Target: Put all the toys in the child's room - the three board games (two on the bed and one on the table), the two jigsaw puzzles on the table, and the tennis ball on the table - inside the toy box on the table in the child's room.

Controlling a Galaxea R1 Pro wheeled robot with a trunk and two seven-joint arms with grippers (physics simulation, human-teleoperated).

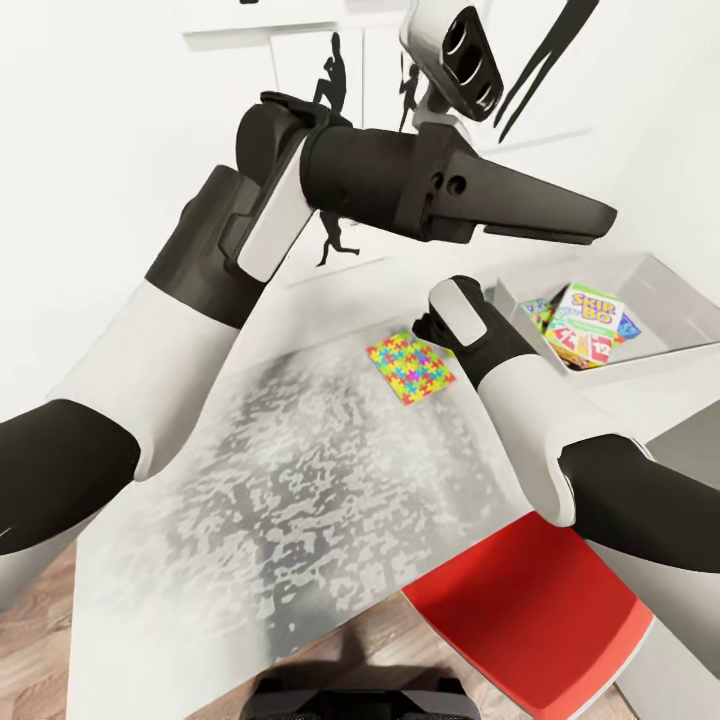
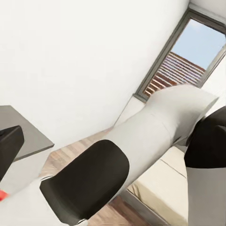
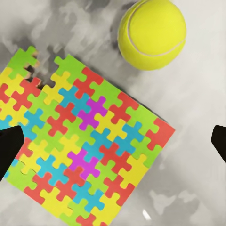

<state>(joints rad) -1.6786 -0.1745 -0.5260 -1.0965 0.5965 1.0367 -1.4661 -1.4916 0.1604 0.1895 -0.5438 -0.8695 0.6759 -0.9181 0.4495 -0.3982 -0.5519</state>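
Note:
A small jigsaw puzzle (image 1: 410, 365) of yellow, pink, blue and green pieces lies flat on the grey table (image 1: 300, 470). In the right wrist view the puzzle (image 3: 80, 150) is directly below my right gripper (image 3: 114, 147), which is open with one dark fingertip (image 3: 9, 150) at each side. The tennis ball (image 3: 151, 34) rests on the table just past the puzzle's corner. The toy box (image 1: 670, 275) stands at the table's right end, holding the SKIP-BO board game (image 1: 585, 320) and other colourful flat pieces. My left gripper (image 1: 600, 222) is raised high above the table, holding nothing.
A red chair seat (image 1: 530, 610) sits under the table's near right edge. The left wrist view looks past my own arm to the cream bed (image 2: 160, 183), a shuttered window (image 2: 176, 73) and a dark cabinet top (image 2: 23, 132). Wood floor shows around the table.

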